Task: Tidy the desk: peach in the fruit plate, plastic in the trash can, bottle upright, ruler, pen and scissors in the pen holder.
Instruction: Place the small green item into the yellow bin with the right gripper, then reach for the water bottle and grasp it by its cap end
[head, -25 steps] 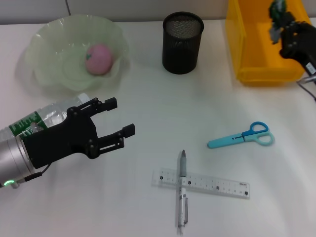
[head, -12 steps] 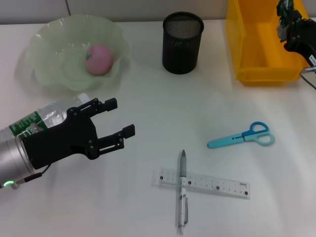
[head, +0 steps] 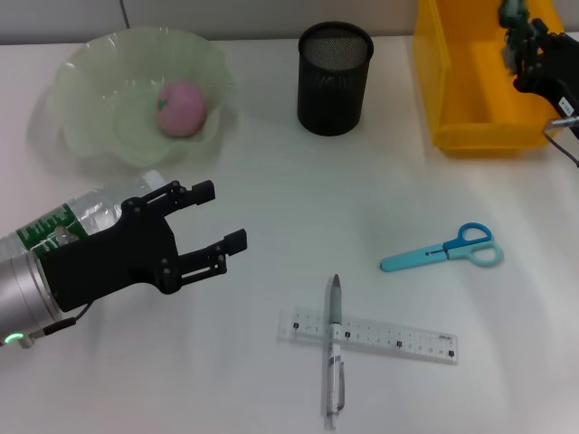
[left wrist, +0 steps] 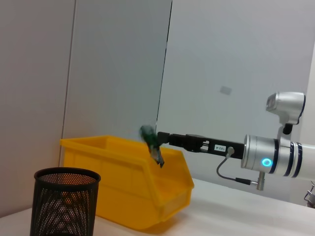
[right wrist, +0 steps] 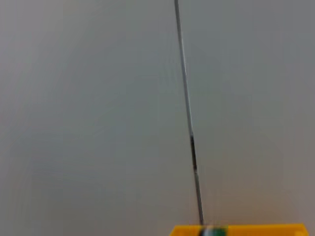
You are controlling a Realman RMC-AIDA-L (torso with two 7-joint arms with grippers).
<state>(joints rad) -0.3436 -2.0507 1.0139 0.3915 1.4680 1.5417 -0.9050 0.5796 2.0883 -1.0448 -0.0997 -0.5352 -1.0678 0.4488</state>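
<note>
From the head view we see the right gripper [head: 517, 27] above the yellow bin [head: 452, 99] at the tabletop's far right corner, jaws pinched on a green plastic scrap [head: 512, 11]. The left gripper [head: 217, 217] hangs near the left edge, jaws wide apart and empty, over the lying bottle [head: 81, 217]. The peach [head: 184, 108] sits in the plate [head: 99, 90]. The scissors [head: 443, 250], ruler [head: 389, 336] and pen [head: 334, 353] lie toward the near edge, well apart from the mesh cup [head: 335, 77].

In the left wrist view we see the scrap dangling over the bin.
</note>
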